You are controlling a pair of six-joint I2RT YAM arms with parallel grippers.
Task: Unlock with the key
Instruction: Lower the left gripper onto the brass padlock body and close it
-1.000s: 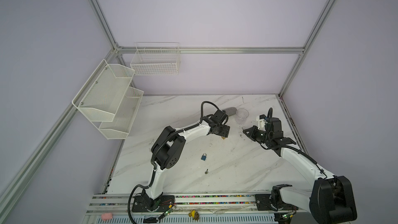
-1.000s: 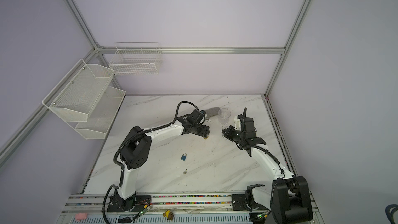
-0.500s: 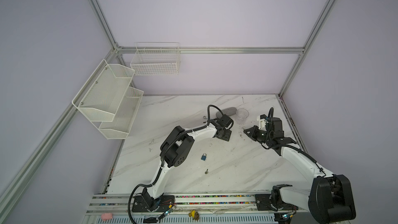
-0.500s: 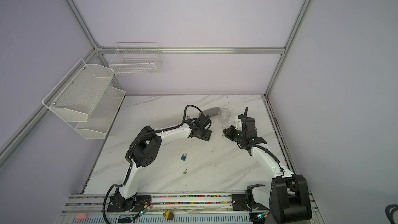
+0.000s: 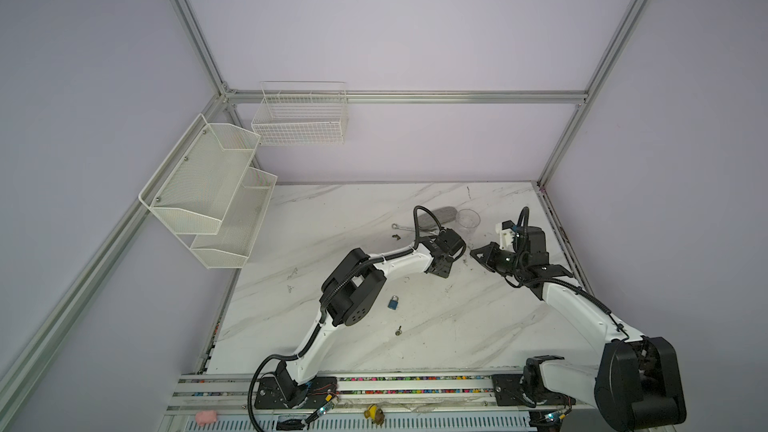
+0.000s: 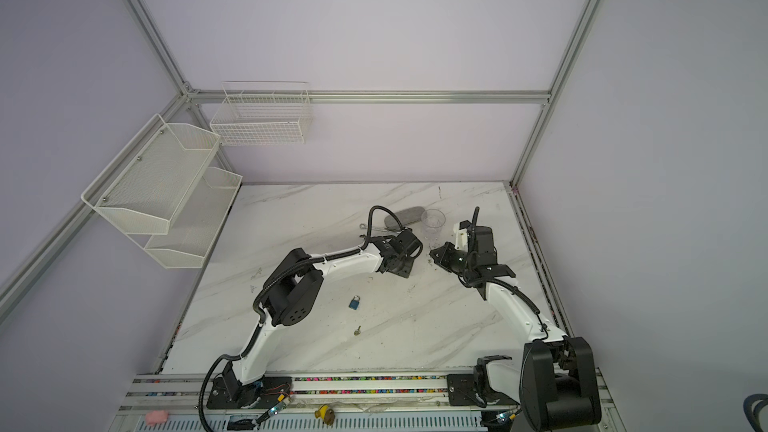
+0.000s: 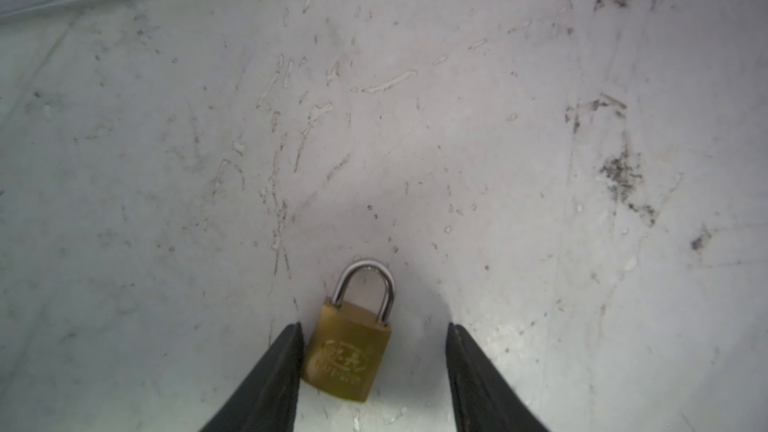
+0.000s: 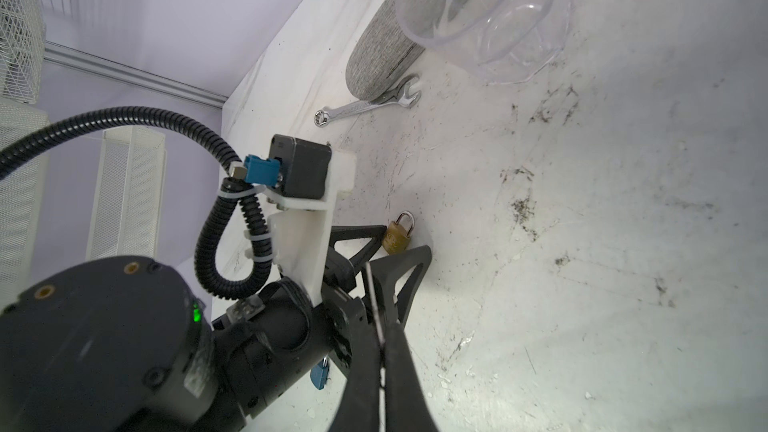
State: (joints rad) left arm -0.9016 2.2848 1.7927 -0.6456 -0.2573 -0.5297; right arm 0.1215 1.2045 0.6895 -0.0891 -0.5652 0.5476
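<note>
A robotics lab cell, plainly: aluminium framing (image 5: pixel 399 96), lilac walls (image 5: pixel 415 27) hung with white baskets, a mounting rail (image 5: pixel 415 386) fronting the scuffed table (image 5: pixel 332 222) (marble-look, much scratched).

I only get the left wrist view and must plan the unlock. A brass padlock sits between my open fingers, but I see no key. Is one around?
Observer: Yes, a small key lies on the table nearer the arm bases, in both top views.
Operator: Anything beside it?
Observer: A blue padlock lies just beyond the key, apart from it.
Operator: And the right gripper?
Observer: The right gripper is shut, its tip aimed toward the brass padlock; whether it holds anything I cannot tell.
</note>
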